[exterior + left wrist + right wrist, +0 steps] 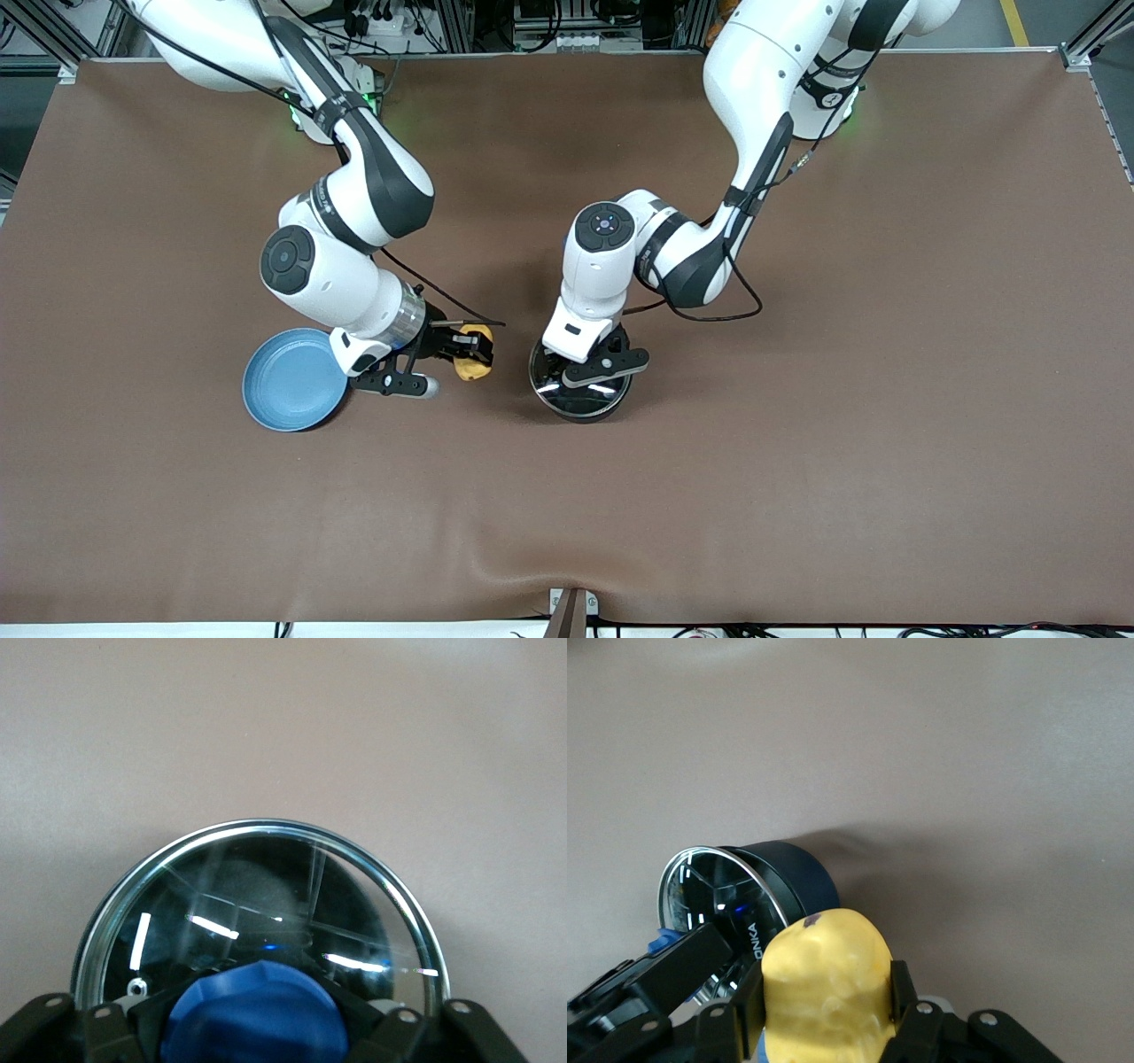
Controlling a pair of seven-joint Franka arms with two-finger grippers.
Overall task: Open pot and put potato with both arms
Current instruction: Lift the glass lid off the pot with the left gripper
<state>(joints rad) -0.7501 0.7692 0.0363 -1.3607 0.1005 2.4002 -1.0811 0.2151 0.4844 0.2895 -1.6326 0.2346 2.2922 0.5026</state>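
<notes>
**A:** Where's your pot (580,390)?

**B:** Mid-surface (797,443), lid (266,904) on, your left claw (592,365) clamped on its blue knob (257,1014). Right claw (465,347) grips the potato (828,992) beside it, near the plate (292,381).

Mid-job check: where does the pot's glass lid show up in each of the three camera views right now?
Front view: the lid sits on the pot, mostly hidden under the left gripper, beside the potato.
Left wrist view: fills the lower middle, steel rim arcing over the blue knob.
Right wrist view: lower corner, tilted on the black pot, next to the potato.
Shared landmark: the blue knob.
</notes>
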